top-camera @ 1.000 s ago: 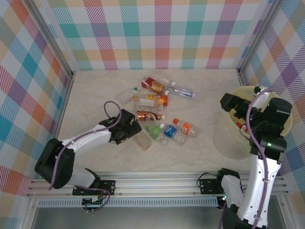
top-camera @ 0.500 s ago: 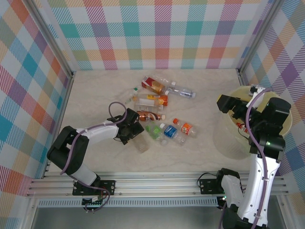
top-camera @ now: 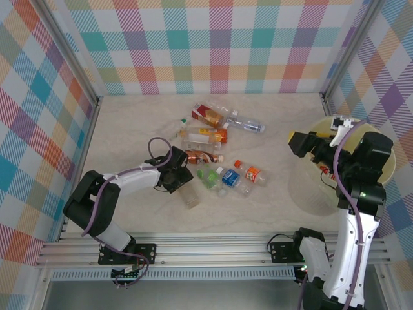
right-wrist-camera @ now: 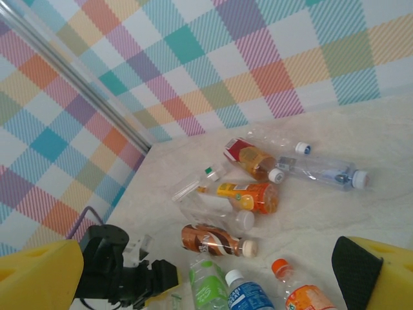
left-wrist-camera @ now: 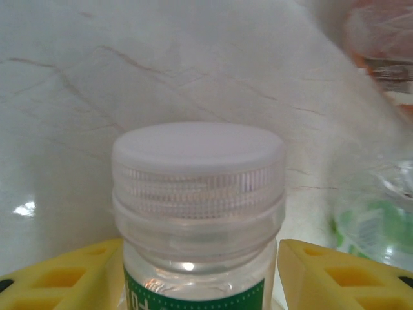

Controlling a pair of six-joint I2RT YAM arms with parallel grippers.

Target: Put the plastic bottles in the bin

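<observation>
Left gripper [top-camera: 180,183] closed round one green-labelled bottle [left-wrist-camera: 198,194], one bin [top-camera: 306,195]

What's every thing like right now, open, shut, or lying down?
Clear plastic bottle with green label, white cap: capped, gripped by left fingers.
Other small coloured-label plastic bottles: lying on pale marbled table.
Large round pale yellow plastic bin: upright, top open.
Right fingers: wide open, empty.

Bottom edge cuts off the clear white-capped green-labelled plastic bottle [left-wrist-camera: 199,194]; orange-tinted bottle [left-wrist-camera: 382,40] at top right is blurred.
</observation>
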